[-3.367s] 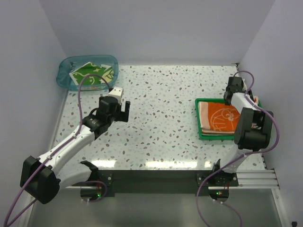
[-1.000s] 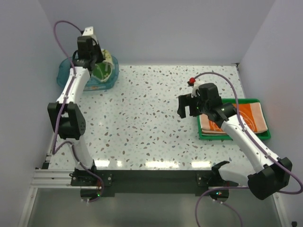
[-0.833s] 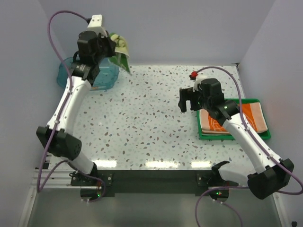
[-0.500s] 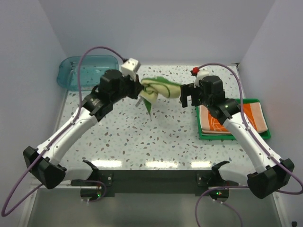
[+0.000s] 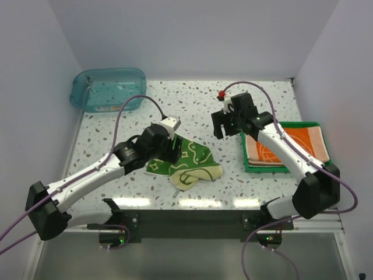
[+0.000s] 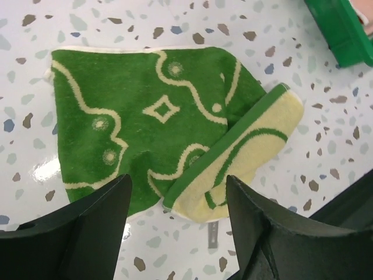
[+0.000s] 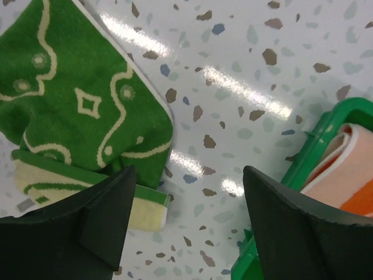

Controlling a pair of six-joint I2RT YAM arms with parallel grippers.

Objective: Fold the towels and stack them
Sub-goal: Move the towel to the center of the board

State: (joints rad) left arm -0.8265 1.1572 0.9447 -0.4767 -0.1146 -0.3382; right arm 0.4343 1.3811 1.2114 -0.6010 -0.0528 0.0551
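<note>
A green towel with a cream pattern (image 5: 189,160) lies crumpled on the table near the front, one corner turned over to show its pale yellow reverse (image 6: 256,140). My left gripper (image 5: 168,153) hovers well above the towel's left part, open and holding nothing (image 6: 178,192). An orange towel (image 5: 285,146) lies folded in a green tray (image 5: 250,169) on the right. Left of the tray, above the bare table, my right gripper (image 5: 224,129) is open and empty. The right wrist view shows the green towel (image 7: 87,111) to the left of the gripper (image 7: 189,175) and the tray rim (image 7: 326,122) to its right.
A translucent blue bin (image 5: 108,87) stands at the back left with nothing visible in it. White walls close the table in on the left, back and right. A small grey tag (image 6: 213,233) pokes out from the green towel's near edge.
My left arm carried the green towel out of the blue bin to the front middle of the table and let go of it. My right gripper moved a long way left, from over the tray to beside it.
</note>
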